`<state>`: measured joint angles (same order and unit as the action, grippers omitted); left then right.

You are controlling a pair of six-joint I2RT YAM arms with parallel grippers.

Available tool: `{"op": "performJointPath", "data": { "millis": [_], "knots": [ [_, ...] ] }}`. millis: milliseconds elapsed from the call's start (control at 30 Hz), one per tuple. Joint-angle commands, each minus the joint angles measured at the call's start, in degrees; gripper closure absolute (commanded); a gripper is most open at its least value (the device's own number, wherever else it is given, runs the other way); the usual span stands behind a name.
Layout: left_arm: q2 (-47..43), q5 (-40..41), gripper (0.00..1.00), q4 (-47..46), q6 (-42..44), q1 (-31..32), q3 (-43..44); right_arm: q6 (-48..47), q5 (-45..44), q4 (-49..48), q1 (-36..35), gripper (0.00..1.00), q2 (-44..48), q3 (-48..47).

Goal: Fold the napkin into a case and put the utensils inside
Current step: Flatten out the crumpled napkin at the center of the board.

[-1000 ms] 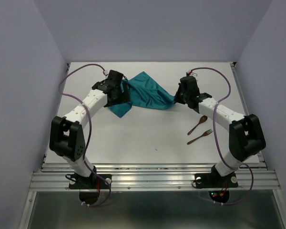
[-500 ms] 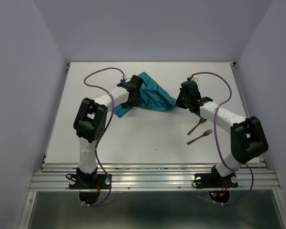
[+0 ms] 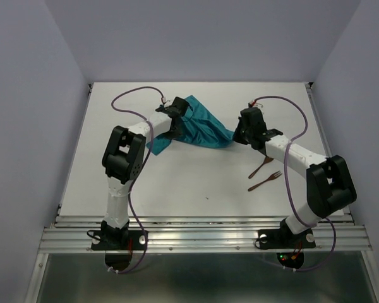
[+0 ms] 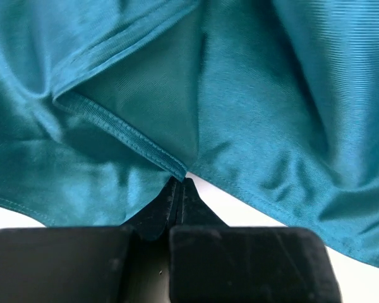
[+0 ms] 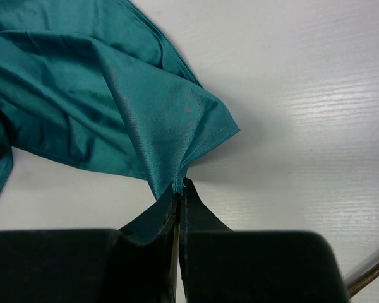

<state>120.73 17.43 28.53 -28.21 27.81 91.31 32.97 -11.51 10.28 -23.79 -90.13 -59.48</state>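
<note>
My left claw [image 3: 177,123] is pinched fully shut on the napkin [image 3: 202,128]. In its wrist view the fingertips [image 4: 170,197] meet on a hemmed fold right at their ends. From there the teal cloth spreads ahead of that claw and off to both sides in loose creases.

The napkin hangs bunched between my two claws, over the white table [image 3: 177,183].

My right claw [image 3: 235,136] is also closed tight, gripping a gathered corner of the cloth at its tips. The fabric fans out ahead of it and to its left, with bare table to its right.

Behind the right claw, beside that arm's forearm, lie the fork [image 3: 265,182] and the second utensil [image 3: 259,170]. The second one is partly hidden under the arm, and both are well apart from the cloth.
</note>
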Motion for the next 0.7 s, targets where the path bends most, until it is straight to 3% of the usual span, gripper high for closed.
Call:
{"op": "performJointPath", "data": {
  "millis": [0,267,467,567,600,667],
  "knots": [
    [-5.4,3.7,1.0,0.2,3.3,-2.7,-0.4,-0.4,-0.2,-0.4,-0.2,0.99,4.1,0.6],
    [-8.9,0.0,1.0,-0.9,7.8,-12.5,3.4,0.1,0.5,1.2,-0.2,0.99,6.4,1.0],
    [1.7,0.2,1.0,4.6,9.8,-17.4,21.6,1.6,1.1,1.4,-0.2,0.99,6.6,-1.2],
    [7.9,2.3,0.78,10.6,9.7,-18.5,35.5,1.1,1.8,1.8,-0.2,0.99,6.6,-1.4],
    [8.9,3.6,0.45,11.4,9.8,-18.4,36.7,1.1,2.4,1.9,-0.2,0.99,6.9,-1.3],
    [7.4,3.3,0.17,11.1,10.1,-18.1,35.2,1.5,2.7,1.9,-0.2,0.99,7.2,-0.6]
  ]
}}
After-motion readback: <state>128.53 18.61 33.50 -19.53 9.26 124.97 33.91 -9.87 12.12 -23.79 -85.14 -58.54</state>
